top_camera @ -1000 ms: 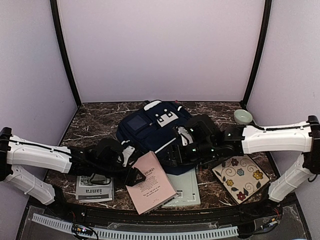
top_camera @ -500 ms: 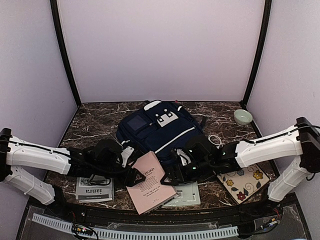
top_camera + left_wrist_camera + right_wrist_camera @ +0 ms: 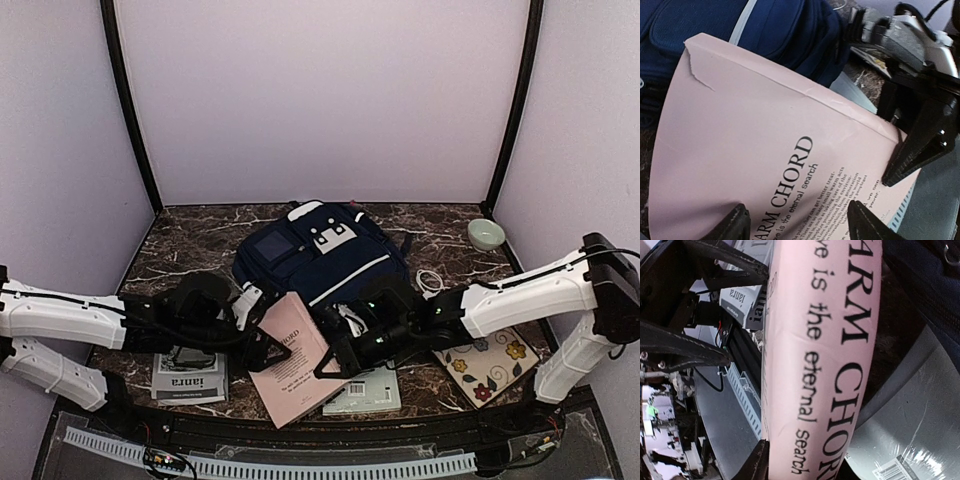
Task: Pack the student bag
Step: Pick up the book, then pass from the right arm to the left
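Observation:
The navy student bag [image 3: 320,258] lies at the table's middle, and also shows in the left wrist view [image 3: 715,25]. A pink paperback book [image 3: 296,372] lies tilted just in front of it. My right gripper [image 3: 336,362] is shut on the book's right edge. In the right wrist view the book's cover [image 3: 820,365] fills the gap between the jaws [image 3: 800,471]; one finger [image 3: 758,462] touches it and the other is hidden. My left gripper [image 3: 252,346] is at the book's left side, its fingers wide apart over the cover [image 3: 800,227], gripping nothing.
A grey book [image 3: 190,378] lies under the left arm. A pale plastic-wrapped flat pack [image 3: 368,392] sits beneath the pink book. A flowered notebook [image 3: 482,356], a white cable [image 3: 430,280] and a small bowl [image 3: 486,233] are at the right.
My right gripper came down from the bag to the pink book's right edge and closed on it. The book has tilted and shifted slightly. The left jaws widened a little.

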`<state>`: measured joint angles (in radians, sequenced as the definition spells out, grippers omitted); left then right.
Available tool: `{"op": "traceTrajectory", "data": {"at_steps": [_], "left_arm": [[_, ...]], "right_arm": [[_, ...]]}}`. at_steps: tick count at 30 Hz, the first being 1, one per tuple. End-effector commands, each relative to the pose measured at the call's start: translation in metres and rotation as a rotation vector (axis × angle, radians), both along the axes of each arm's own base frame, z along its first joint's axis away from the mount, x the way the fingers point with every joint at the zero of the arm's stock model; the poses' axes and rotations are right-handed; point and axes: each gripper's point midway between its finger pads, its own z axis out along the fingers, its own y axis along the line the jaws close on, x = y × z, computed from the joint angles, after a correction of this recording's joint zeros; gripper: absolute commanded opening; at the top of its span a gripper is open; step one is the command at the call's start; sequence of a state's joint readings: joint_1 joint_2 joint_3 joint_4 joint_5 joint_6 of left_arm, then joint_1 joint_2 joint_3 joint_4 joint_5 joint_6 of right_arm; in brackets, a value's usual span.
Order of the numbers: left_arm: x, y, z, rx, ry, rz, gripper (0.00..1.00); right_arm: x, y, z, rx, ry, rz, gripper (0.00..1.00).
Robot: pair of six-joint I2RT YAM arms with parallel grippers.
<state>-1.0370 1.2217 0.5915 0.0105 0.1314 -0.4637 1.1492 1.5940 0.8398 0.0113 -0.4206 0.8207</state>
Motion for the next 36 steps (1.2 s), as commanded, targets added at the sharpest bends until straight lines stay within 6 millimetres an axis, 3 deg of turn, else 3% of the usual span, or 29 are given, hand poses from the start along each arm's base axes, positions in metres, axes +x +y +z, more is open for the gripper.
{"op": "traceTrajectory", "data": {"at_steps": [1, 6, 10, 16, 22, 25, 29, 31, 32, 36], "left_arm": [[-0.01, -0.005, 0.041, -0.095, -0.115, -0.116, 0.73], [-0.012, -0.001, 0.099, -0.156, -0.285, -0.181, 0.86], [-0.007, 0.009, 0.143, -0.148, -0.426, -0.195, 0.98], [-0.001, 0.012, 0.149, 0.007, -0.394, -0.263, 0.99], [-0.014, 0.0, 0.173, -0.084, -0.364, -0.421, 0.98], [-0.022, -0.014, 0.168, -0.125, -0.307, -0.505, 0.9], [-0.042, -0.034, 0.18, -0.259, -0.25, -0.638, 0.74], [-0.046, -0.038, 0.189, -0.322, -0.27, -0.661, 0.69], [-0.046, -0.038, 0.189, -0.333, -0.279, -0.662, 0.66], [-0.049, -0.041, 0.189, -0.351, -0.267, -0.685, 0.47]], "right_arm": [[0.012, 0.004, 0.043, 0.109, -0.122, 0.033, 0.26], [0.028, -0.023, 0.073, 0.057, -0.282, 0.054, 0.18], [0.017, -0.048, 0.101, 0.02, -0.457, 0.217, 0.19], [-0.001, -0.087, 0.125, -0.012, -0.634, 0.412, 0.18], [-0.014, -0.103, 0.15, 0.011, -0.715, 0.517, 0.2], [-0.013, -0.103, 0.165, 0.053, -0.788, 0.53, 0.2], [-0.012, -0.098, 0.174, 0.091, -0.848, 0.545, 0.2], [-0.011, -0.096, 0.17, 0.087, -0.854, 0.562, 0.19], [-0.011, -0.092, 0.18, 0.106, -0.87, 0.565, 0.19], [-0.01, -0.087, 0.183, 0.115, -0.887, 0.587, 0.19]]}}
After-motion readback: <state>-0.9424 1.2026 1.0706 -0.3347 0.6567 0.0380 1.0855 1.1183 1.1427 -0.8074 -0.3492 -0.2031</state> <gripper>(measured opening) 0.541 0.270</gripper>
